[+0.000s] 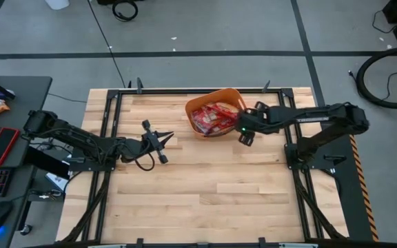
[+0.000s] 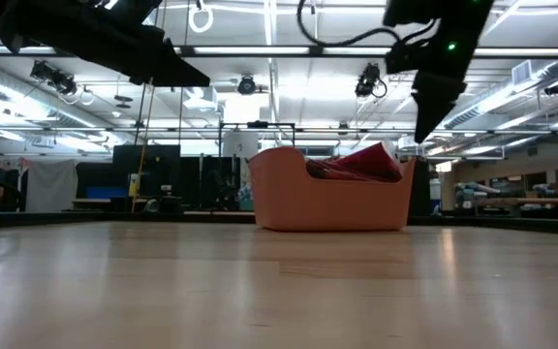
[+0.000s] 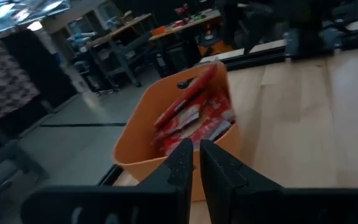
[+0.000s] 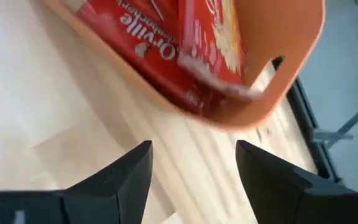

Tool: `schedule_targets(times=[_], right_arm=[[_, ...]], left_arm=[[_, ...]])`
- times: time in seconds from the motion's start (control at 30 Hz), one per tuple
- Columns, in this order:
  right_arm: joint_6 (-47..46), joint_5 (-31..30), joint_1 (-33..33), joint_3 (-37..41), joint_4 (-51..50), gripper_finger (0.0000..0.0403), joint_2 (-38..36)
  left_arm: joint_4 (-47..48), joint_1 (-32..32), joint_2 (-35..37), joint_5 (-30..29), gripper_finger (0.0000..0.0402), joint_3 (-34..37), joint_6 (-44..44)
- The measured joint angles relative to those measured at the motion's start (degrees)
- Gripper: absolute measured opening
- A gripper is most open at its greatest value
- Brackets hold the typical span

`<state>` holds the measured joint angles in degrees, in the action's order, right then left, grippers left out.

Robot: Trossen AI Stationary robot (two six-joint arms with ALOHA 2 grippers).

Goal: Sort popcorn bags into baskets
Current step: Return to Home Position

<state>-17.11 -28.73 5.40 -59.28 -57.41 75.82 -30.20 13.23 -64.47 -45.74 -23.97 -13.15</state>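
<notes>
Right gripper (image 1: 245, 138) spread (empty) just beside the orange tub (image 1: 219, 92); we judge a careless retreat could clip its rim. Left gripper (image 1: 163, 142) pressed together.

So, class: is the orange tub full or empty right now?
Full: red popcorn bags pile inside the orange tub, some poking above its rim.

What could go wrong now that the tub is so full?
The right gripper hangs close beside the tub with open fingers; swinging home, it might bump it. The packets stick up over the rim, so a bump could spill some. The left gripper waits farther off, left of the tub.
</notes>
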Motion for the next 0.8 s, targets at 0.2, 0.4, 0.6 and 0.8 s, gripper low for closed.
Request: schedule_targets(times=[0.2,0.4,0.6,0.8], right_arm=[[-6.53,-0.15,-5.93,6.61,3.51,0.0225,-8.92],[-12.01,-0.15,-11.92,13.54,9.3,0.0217,-18.25],[-15.82,0.21,-16.95,22.16,21.09,0.0215,-27.33],[-15.47,-0.01,-19.73,30.72,33.16,0.0215,-33.47]], left_arm=[[0.81,-0.13,0.07,4.42,0.0034,0.0,-0.17],[0.96,-2.24,0.95,9.85,0.0034,0.02,-0.15],[3.05,-2.84,4.93,11.39,0.0034,0.02,-0.07],[-5.39,-3.1,11.7,11.41,0.0034,8.41,-0.03]])
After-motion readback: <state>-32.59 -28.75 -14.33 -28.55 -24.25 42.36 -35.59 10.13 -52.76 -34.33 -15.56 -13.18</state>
